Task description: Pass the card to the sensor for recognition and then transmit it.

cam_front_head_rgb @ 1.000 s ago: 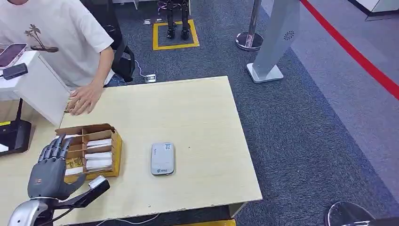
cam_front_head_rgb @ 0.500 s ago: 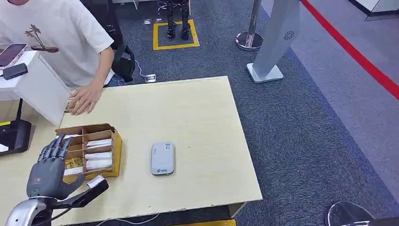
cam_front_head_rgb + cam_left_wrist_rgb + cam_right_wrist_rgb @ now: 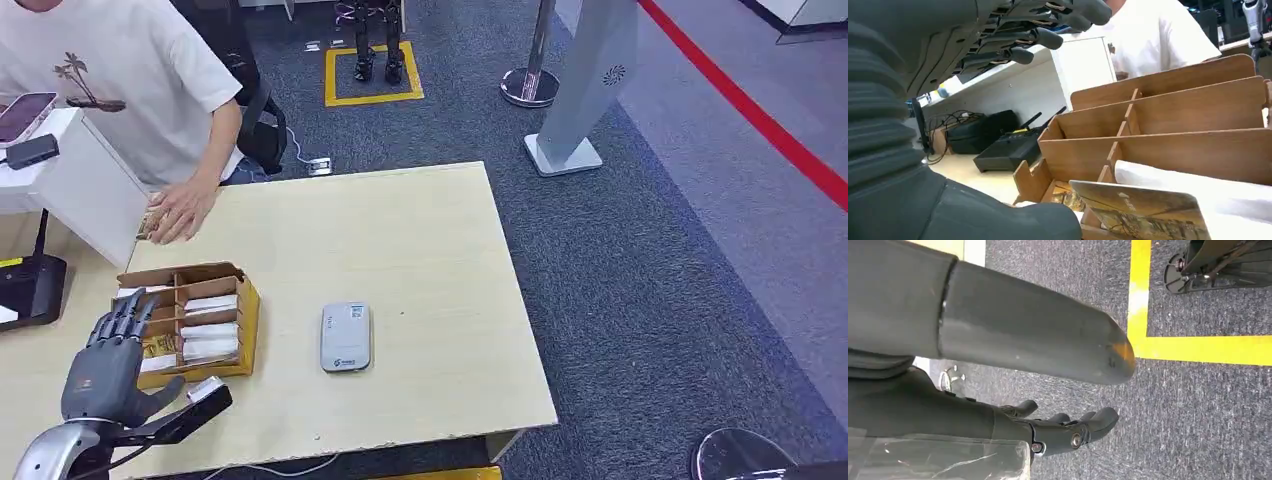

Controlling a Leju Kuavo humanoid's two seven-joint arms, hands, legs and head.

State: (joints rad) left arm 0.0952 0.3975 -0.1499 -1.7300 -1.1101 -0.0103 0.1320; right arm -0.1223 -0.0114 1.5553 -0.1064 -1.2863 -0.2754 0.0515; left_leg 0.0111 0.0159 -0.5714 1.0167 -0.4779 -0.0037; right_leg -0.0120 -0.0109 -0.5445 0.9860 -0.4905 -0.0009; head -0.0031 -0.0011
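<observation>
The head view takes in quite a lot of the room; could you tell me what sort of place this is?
Probably a robot test hall: grey carpet with a red line, a yellow floor square, and a desk holding a card reader.

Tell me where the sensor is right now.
In the head view the sensor lies flat on the table, near its front edge, just right of the card box.

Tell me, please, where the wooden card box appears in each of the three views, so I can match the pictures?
Head view: the box sits on the table near its left edge, just beyond the left robot hand.
Left wrist view: the box fills the right half, seen low from the side, with the robot hand above.
Right wrist view: not in it; carpet with a yellow line.
Shared landmark: the person's white shirt.
</observation>
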